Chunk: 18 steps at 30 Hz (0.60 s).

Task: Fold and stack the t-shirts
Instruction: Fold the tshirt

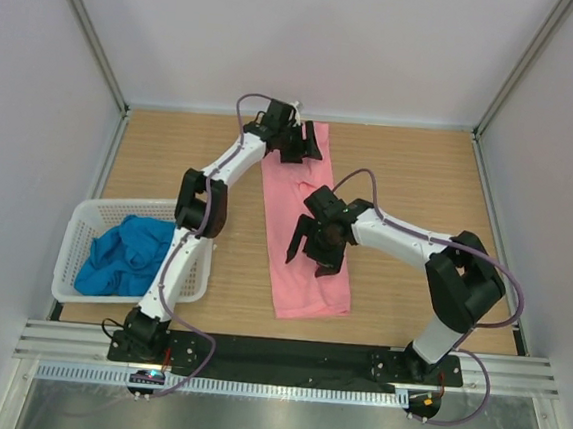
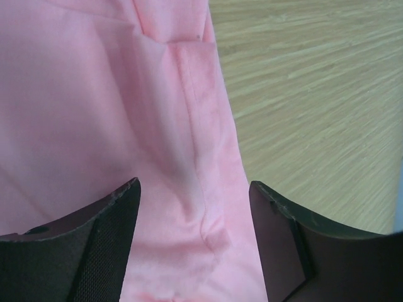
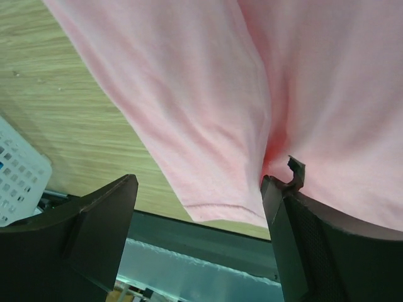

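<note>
Salmon pink t-shirt (image 2: 94,113) fabric fills the left and middle of the view, lying flat on a light wooden table (image 2: 315,94) whose grain runs across the right side. The cloth's right edge slants from the top centre down toward the lower right. A stitched hem band runs along that edge, with a sewn seam crossing near the top, and a soft crease runs down beside it, ending in a small pucker low in the picture. The left gripper (image 2: 195,189) shows at the bottom as two dark fingers (image 2: 107,239) standing wide apart, with pink cloth lying between them, unpinched. The right finger sits over the shirt's edge.
</note>
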Motion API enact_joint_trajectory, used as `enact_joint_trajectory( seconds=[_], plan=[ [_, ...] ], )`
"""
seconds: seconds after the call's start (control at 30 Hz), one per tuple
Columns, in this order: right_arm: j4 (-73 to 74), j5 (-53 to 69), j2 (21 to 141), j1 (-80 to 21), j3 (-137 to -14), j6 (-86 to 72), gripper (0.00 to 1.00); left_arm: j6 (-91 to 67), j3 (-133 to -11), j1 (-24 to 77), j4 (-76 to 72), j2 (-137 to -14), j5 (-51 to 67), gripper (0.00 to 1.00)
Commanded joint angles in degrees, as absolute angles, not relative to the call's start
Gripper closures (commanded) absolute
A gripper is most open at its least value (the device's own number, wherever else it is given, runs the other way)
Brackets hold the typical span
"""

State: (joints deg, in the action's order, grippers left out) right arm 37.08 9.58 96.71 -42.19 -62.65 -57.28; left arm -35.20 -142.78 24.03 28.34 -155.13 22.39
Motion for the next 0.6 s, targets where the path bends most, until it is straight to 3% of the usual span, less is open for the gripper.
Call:
enact_joint_trajectory(
  seconds=[0.0, 0.1, 0.23, 0.4, 0.57],
  plan=[
    [46.04, 5.90, 92.47, -40.88, -67.67, -49.41, 0.13, -31.20, -141.95, 23.91, 33.74, -141.89, 19.52, 0.28],
    [51.23, 5.89, 87.64, -36.41, -64.79, -43.61, 0.13, -31.20, -140.20, 23.99, 39.01, -133.99, 17.84, 0.27],
    [53.70, 8.95, 79.91, -27.35, -58.46, -37.72, 0.18, -30.94, -128.69, 25.83, 40.42, -123.08, 17.41, 0.26],
    [53.97, 12.13, 73.66, -20.83, -51.61, -32.52, 0.23, -29.88, -118.59, 33.03, 52.11, -115.06, 11.18, 0.33],
    [49.84, 13.01, 72.86, -19.43, -46.24, -31.99, 0.27, -39.35, -95.66, 41.21, 51.42, -101.03, 2.73, 0.39]
  ],
)
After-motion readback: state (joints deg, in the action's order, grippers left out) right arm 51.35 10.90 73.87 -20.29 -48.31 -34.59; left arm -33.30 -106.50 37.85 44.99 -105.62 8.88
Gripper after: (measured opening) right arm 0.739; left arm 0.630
